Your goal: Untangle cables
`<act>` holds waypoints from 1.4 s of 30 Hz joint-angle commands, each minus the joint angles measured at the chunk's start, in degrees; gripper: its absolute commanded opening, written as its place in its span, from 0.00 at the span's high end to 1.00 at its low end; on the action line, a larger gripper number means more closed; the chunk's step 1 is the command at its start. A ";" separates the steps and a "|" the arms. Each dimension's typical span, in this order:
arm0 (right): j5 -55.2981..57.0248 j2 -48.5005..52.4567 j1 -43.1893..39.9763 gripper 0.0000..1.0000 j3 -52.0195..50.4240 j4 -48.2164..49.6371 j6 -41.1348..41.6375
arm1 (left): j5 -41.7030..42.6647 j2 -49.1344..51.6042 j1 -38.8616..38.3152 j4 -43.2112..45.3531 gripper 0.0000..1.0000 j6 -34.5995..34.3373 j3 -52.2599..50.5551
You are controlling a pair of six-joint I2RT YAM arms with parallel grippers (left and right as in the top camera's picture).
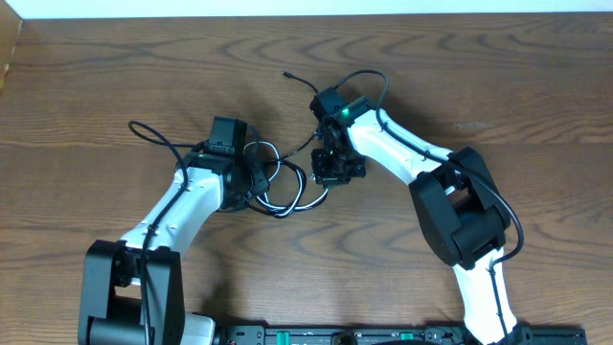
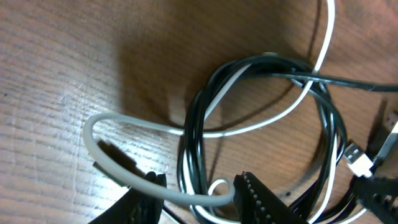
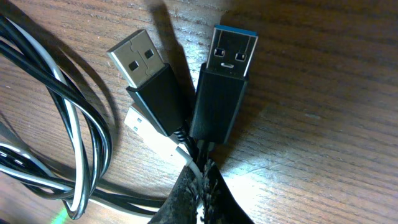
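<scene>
On the wooden table (image 1: 96, 77), the left fingers (image 2: 267, 202) stand apart, low over the tangle. A pale grey-white cord (image 2: 118, 165) bends down and runs across the gap from one finger to the other, not pinched between them. The cables (image 1: 283, 192) lie knotted on the table between the two arms, near its middle. Thin glossy black cords (image 2: 193, 124) are coiled in a loose ring of several turns, and a thin white cord (image 2: 267, 124) is threaded through and across that ring. Further right, three plug ends come together and fan out side by side. There is a black plug (image 3: 149, 74) with a bare metal tip, a small white plug (image 3: 146, 127) tucked just beside it, and a larger black plug (image 3: 224, 81) with a blue tongue. The right fingers (image 3: 199, 202) are pinched together on the cords just behind these plugs.
</scene>
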 commanded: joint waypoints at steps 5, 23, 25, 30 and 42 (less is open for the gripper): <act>2.64 3.54 0.22 0.99 -1.79 -0.02 -0.44 | -0.26 3.85 -0.15 1.40 0.61 -5.11 -3.08; -7.65 3.54 0.00 0.99 -1.81 -0.44 1.99 | 6.73 6.78 0.50 9.25 0.92 -6.84 -3.39; -7.63 3.54 0.00 0.99 -1.86 -0.42 3.91 | 6.75 6.78 1.20 10.05 0.93 -7.39 -3.39; -6.69 3.54 -0.26 0.99 -1.92 -0.24 5.88 | 6.84 6.78 4.57 14.08 0.92 -9.73 -3.39; -8.46 3.56 -0.61 0.99 -1.99 7.15 24.46 | 25.70 6.78 11.93 27.61 0.92 -9.88 -3.39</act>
